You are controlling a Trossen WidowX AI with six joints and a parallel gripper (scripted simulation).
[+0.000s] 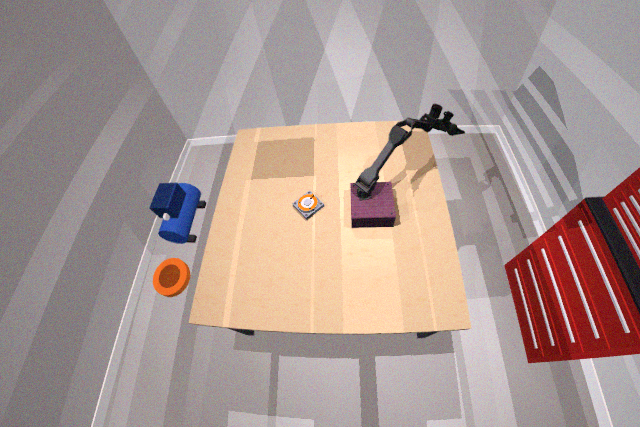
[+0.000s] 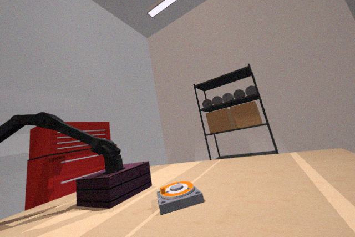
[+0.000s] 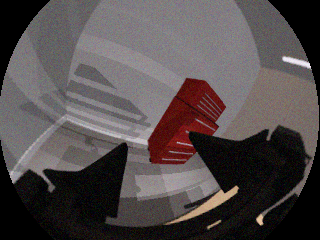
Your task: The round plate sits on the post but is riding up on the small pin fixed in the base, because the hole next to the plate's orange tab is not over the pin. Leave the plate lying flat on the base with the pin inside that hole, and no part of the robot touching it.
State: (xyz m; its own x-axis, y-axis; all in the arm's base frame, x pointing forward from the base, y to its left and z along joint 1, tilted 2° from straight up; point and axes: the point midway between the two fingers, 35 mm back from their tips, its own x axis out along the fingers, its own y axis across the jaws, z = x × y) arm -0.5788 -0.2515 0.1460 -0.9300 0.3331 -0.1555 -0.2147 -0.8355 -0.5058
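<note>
Gripper (image 1: 448,121) is hanging w/ fingers spread wide, gripping nothing, past the table's (image 1: 330,277) far right corner, well apart from the plate (image 2: 176,188). Plate, orange ring w/ grey middle, is sitting on the grey base (image 2: 180,202) mid-table, left of the arm's purple block (image 1: 373,205). Pin and hole are too small to make out; exterior view is cutting the gripper off.

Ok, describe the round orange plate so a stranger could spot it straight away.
On the pale wooden table, left of the dark purple robot pedestal in the top view, sits a small grey square base. The round orange plate lies on it, the only orange ring on the table.
</note>
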